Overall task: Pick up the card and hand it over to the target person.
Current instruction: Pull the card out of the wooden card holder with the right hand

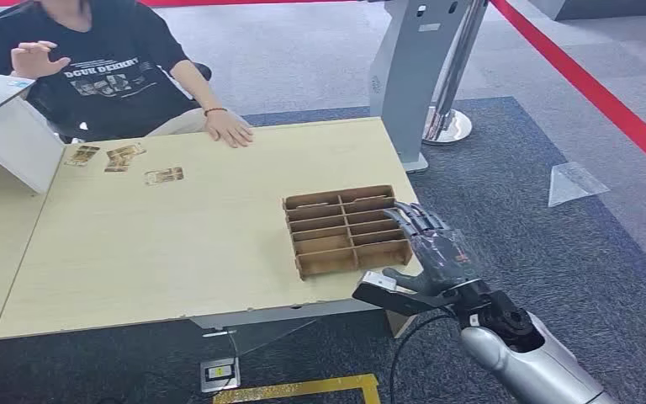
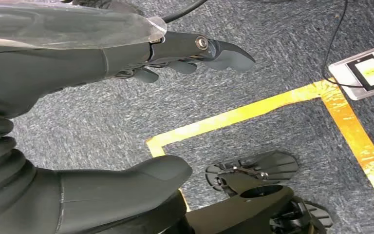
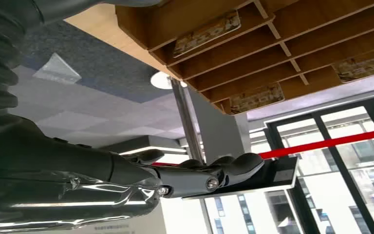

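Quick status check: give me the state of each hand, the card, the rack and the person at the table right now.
Right hand: beside the rack's near right corner, fingers open, holding nothing.
Card: not held; gold-brown cards are in the rack and on the table.
Left hand: hanging over carpet, holding nothing, fingers loosely curled.
Rack: flat on the table, cards in some slots.
Person: seated at the far side, one hand raised, one on the table.

Matt wooden table (image 1: 177, 244), brown cardboard divider tray (image 1: 346, 229), rough carpet (image 1: 555, 252)
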You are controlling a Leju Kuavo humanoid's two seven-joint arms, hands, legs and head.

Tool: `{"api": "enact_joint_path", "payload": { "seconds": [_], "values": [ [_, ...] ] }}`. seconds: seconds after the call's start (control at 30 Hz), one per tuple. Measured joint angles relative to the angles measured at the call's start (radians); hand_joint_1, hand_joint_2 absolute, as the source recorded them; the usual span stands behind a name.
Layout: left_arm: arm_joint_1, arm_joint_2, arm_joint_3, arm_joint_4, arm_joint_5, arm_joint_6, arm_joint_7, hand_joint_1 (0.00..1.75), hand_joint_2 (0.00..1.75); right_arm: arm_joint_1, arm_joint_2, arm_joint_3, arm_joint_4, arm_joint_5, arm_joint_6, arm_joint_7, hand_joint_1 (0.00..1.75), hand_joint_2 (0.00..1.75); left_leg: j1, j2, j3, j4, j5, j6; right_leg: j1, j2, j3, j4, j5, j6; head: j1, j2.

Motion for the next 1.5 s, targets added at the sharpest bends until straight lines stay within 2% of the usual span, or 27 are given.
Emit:
{"api": "enact_joint_path", "payload": {
  "seconds": [0.37, 0.6, 0.97, 1.0, 1.07, 1.13, 1.17, 1.23, 1.5],
  "values": [
    [-0.005, -0.004, -0.001, -0.001, -0.006, 0.003, 0.008, 0.0, 1.75, -0.106, 0.037, 0.017, 0.274, 0.012, -0.127, -0.022, 0.0, 1.75, 0.0, 0.0, 0.001, -0.001, 0.0, 0.0, 0.0, 0.0, 0.001, -0.001, 0.0, 0.0, 0.0, 0.0],
    [-0.005, -0.006, 0.004, -0.001, -0.007, 0.007, 0.008, 0.0, 1.75, -0.13, 0.048, 0.025, 0.346, 0.004, -0.153, -0.033, 0.0, 1.75, 0.0, 0.0, 0.001, -0.001, 0.001, -0.001, 0.0, 0.0, 0.001, 0.0, 0.0, 0.0, 0.0, 0.0],
    [-0.001, -0.004, 0.011, -0.001, -0.003, 0.01, 0.006, 0.0, 1.75, -0.129, 0.031, 0.012, 0.393, -0.029, -0.176, -0.061, 0.0, 1.75, 0.0, -0.002, 0.0, 0.0, 0.0, 0.0, 0.0, -0.002, 0.0, 0.0, 0.0, 0.0, 0.0, 0.0],
    [-0.001, -0.004, 0.01, -0.001, -0.004, 0.01, 0.006, 0.0, 1.75, -0.128, 0.031, 0.011, 0.394, -0.03, -0.178, -0.062, 0.06, 1.75, 0.0, -0.002, 0.0, 0.0, 0.0, 0.0, 0.0, -0.002, 0.0, 0.0, -0.001, 0.0, 0.0, 0.0],
    [-0.001, -0.004, 0.009, 0.0, -0.005, 0.009, 0.007, 0.0, 1.75, -0.126, 0.033, 0.011, 0.398, -0.033, -0.183, -0.066, 0.72, 1.75, 0.0, -0.002, 0.0, 0.0, 0.0, 0.0, 0.0, -0.002, 0.001, 0.0, -0.001, 0.0, 0.0, 0.0],
    [-0.001, -0.004, 0.008, -0.001, -0.005, 0.009, 0.007, 0.0, 1.75, -0.126, 0.034, 0.013, 0.401, -0.037, -0.187, -0.07, 1.49, 1.75, 0.0, -0.002, 0.0, 0.0, 0.0, 0.0, 0.0, -0.002, 0.0, 0.0, -0.001, 0.0, 0.0, 0.0],
    [-0.001, -0.004, 0.008, -0.001, -0.006, 0.009, 0.007, 0.0, 1.75, -0.127, 0.035, 0.014, 0.401, -0.037, -0.187, -0.07, 1.63, 1.75, 0.0, -0.002, 0.0, 0.0, 0.0, 0.0, 0.0, -0.002, 0.0, 0.0, -0.001, 0.0, 0.0, 0.0],
    [-0.001, -0.004, 0.008, -0.001, -0.006, 0.009, 0.006, 0.0, 1.75, -0.128, 0.036, 0.017, 0.401, -0.039, -0.188, -0.072, 1.75, 1.75, 0.0, -0.002, 0.0, 0.0, 0.0, 0.0, 0.0, -0.001, 0.0, 0.001, -0.001, 0.0, 0.0, 0.0],
    [0.0, -0.003, 0.008, 0.0, -0.006, 0.008, 0.005, 0.0, 1.75, -0.137, 0.039, 0.024, 0.398, -0.039, -0.188, -0.074, 1.75, 1.75, 0.0, -0.001, 0.0, 0.0, 0.0, 0.0, 0.0, -0.001, 0.0, 0.001, -0.001, 0.0, 0.0, 0.0]
  ]
}}
